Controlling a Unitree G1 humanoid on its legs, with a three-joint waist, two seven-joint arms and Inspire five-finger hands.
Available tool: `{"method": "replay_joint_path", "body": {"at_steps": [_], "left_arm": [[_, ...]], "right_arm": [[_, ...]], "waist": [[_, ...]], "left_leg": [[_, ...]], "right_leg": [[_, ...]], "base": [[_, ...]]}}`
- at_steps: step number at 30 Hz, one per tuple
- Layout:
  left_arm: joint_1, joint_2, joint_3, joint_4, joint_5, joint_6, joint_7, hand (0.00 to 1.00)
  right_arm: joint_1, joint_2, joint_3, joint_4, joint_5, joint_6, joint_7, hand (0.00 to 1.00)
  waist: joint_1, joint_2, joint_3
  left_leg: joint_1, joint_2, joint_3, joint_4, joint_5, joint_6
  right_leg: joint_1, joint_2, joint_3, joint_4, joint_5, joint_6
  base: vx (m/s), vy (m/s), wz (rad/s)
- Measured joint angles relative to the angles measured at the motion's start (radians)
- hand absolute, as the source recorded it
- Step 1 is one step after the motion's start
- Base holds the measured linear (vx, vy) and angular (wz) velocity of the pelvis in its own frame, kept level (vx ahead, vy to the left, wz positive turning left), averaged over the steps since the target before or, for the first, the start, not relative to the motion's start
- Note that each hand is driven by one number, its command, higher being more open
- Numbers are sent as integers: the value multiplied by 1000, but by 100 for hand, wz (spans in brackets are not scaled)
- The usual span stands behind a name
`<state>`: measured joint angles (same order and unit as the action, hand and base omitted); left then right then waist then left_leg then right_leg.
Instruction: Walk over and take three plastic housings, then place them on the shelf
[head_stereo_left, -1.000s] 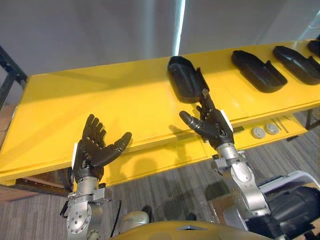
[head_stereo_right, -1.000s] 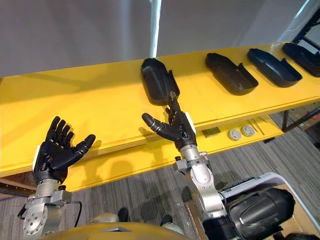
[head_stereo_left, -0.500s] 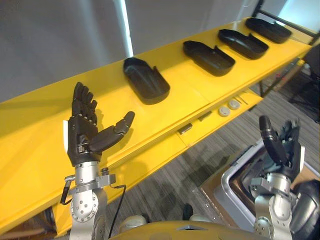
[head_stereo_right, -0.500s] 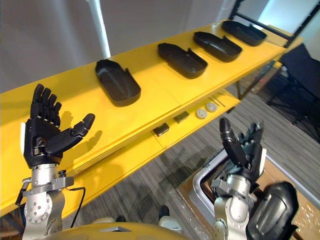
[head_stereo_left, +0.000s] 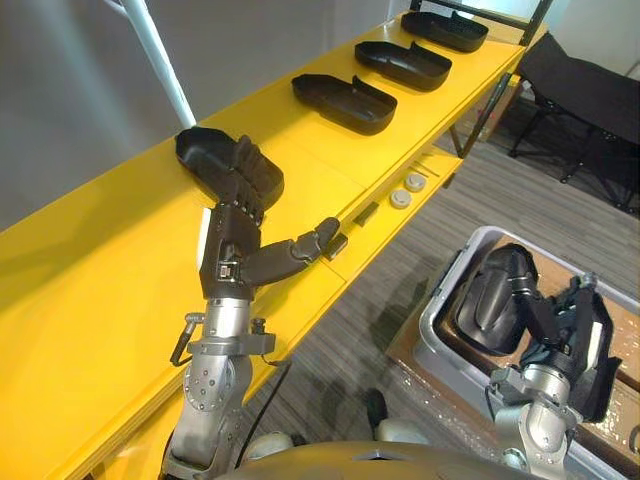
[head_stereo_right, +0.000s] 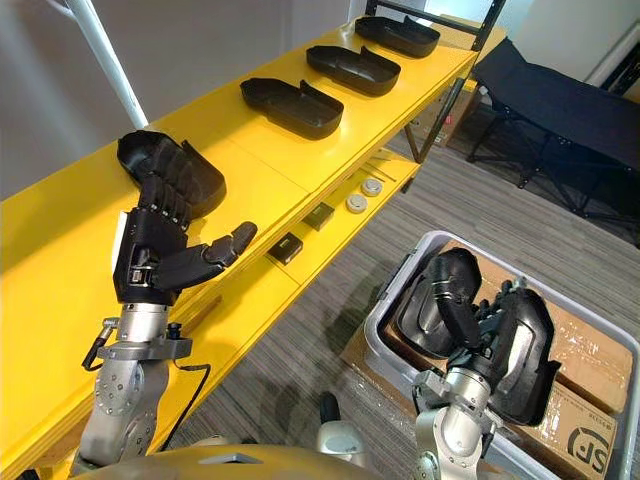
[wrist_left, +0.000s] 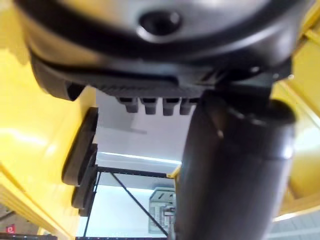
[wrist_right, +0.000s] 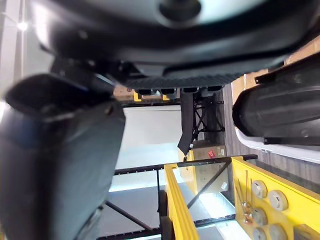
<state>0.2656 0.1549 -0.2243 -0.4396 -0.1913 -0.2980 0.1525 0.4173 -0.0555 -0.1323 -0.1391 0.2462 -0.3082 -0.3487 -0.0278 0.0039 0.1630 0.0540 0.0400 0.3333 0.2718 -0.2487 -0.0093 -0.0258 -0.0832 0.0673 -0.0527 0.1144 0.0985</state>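
A long yellow shelf (head_stereo_right: 60, 250) stands along a grey wall. Four black plastic housings lie on its top in one row, apart from each other: the nearest housing (head_stereo_right: 137, 152), the second housing (head_stereo_right: 290, 107), the third housing (head_stereo_right: 352, 70) and the farthest housing (head_stereo_right: 397, 35). On the lower ledge (head_stereo_right: 262, 285) lie small round discs (head_stereo_right: 357, 202) and small dark blocks (head_stereo_right: 288, 247). On the grey floor (head_stereo_right: 320, 340) stands a grey bin (head_stereo_right: 400, 275) on cardboard.

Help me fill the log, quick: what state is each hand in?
Left hand: open, empty, over the long yellow shelf.
Right hand: open, empty, by the grey plastic bin.
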Motion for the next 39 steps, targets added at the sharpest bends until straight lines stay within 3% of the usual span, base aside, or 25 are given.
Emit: {"method": "replay_joint_path", "body": {"at_steps": [1,3,8,13,14,16,17,18,19,20,22,23,26,28,29,30,31,32,33,35,38,39], "left_arm": [[4,0,11,0,0,3,7,100],[12,0,26,0,1,3,9,100],[38,0,38,0,1,2,-14,100],[107,3,29,6,-61,-13,-98,100],[108,6,25,10,-61,-17,-95,100],[106,13,20,20,-43,-27,-54,100],[105,26,22,25,-34,-27,-18,100],[98,36,33,35,-43,-25,11,100],[94,39,38,45,-55,-22,16,100],[97,39,47,58,-88,-17,29,100],[96,34,63,90,-115,-5,37,100],[95,40,71,104,-114,-5,44,100],[87,42,51,109,-117,-5,26,100],[85,43,5,111,-180,-4,16,100],[83,43,-8,117,-211,-4,16,100],[75,43,-26,134,-267,-4,17,100],[57,38,-39,163,-297,-6,19,100],[43,29,-47,185,-314,-6,20,100],[19,7,-61,225,-320,-3,24,100],[11,-32,-93,262,-320,25,44,100],[21,-47,-121,258,-322,32,27,100],[20,-49,-105,256,-322,32,22,100]], "right_arm": [[-34,-30,34,24,-30,2,10,100],[-111,-98,92,85,-44,7,20,100],[-157,-105,135,193,-33,9,36,100],[-66,-92,132,222,13,9,40,100],[-30,-78,129,222,17,8,57,100],[8,-60,125,224,80,-4,125,100],[9,-59,126,234,105,-10,164,100],[-6,-63,134,252,118,-26,196,100],[-14,-70,144,255,118,-27,197,100],[-53,-91,177,261,113,-27,193,100],[-137,-112,245,267,106,-29,166,100],[-182,-103,297,267,102,-34,155,100],[-218,-76,364,262,66,-33,152,100],[-199,-49,381,262,23,-23,146,100],[-191,-47,381,263,23,-16,153,100],[-174,-47,378,263,40,-2,175,100],[-160,-49,369,266,71,1,206,100],[-161,-54,358,269,78,3,220,100],[-176,-69,332,276,77,10,241,100],[-202,-111,293,306,74,28,258,100],[-176,-178,249,322,71,26,276,100],[-157,-194,215,318,72,5,281,100]], "waist": [[27,4,3],[54,37,12],[66,35,17],[69,30,29],[65,18,36],[56,-1,57],[50,-10,72],[55,4,82],[58,3,81],[60,16,88],[82,46,105],[87,40,105],[110,3,108],[108,-23,96],[107,-27,93],[101,-45,81],[98,-83,59],[97,-81,57],[84,-66,63],[46,-34,74],[41,-19,78],[54,-9,74]], "left_leg": [[-27,-7,-125,53,-25,4],[-29,-4,-225,108,-90,8],[-28,-20,-213,125,-105,25],[-1,-31,-217,131,-109,32],[10,-37,-214,138,-114,40],[37,-41,-209,146,-122,55],[35,-24,-188,152,-123,62],[13,11,-138,166,-124,73],[2,28,-112,171,-121,74],[-13,70,-77,187,-115,69],[-19,152,-22,205,-103,48],[-43,187,-9,212,-90,34],[-87,219,2,198,-64,-1],[-120,231,2,168,-29,-54],[-125,236,2,162,-21,-70],[-144,244,1,159,-1,-105],[-175,244,-4,169,23,-120],[-192,245,-25,178,32,-130],[-220,255,-82,165,50,-146],[-219,269,-132,116,97,-148],[-204,301,-156,146,186,-91],[-201,287,-187,158,162,-126]], "right_leg": [[-10,11,42,-3,10,-3],[-18,42,101,-3,23,0],[-26,34,131,2,39,20],[-53,49,166,72,37,18],[-60,55,179,92,38,20],[-60,67,149,103,72,19],[-66,88,129,78,157,29],[-95,99,79,100,166,21],[-123,94,25,183,112,-21],[-158,81,-61,331,6,-58],[-161,38,-148,482,-86,-64],[-160,-22,-179,543,-106,-73],[-138,-153,-191,584,-109,-77],[-103,-217,-201,547,-109,-76],[-91,-219,-205,527,-106,-72],[-69,-213,-217,465,-87,-41],[-55,-210,-243,399,-116,28],[-53,-203,-252,375,-148,68],[-58,-178,-267,351,-199,80],[-59,-144,-284,347,-234,63],[-10,-101,-287,314,-250,31],[22,-99,-283,282,-253,18]], "base": [[-23,-23,-86],[-46,48,-96],[-41,78,-25],[-25,33,-31],[-69,1,-81],[-149,-21,-97],[-291,-42,-127],[-315,-42,-131],[-326,-34,-121],[-268,-5,-101],[-256,1,-109],[-232,-70,-76],[-158,-179,-40],[-38,-300,-21],[-3,-333,-19],[19,-478,-21],[28,-426,-23],[59,-514,-32],[54,-342,-23],[61,-391,-7],[62,-285,-17],[51,-166,-23]]}}
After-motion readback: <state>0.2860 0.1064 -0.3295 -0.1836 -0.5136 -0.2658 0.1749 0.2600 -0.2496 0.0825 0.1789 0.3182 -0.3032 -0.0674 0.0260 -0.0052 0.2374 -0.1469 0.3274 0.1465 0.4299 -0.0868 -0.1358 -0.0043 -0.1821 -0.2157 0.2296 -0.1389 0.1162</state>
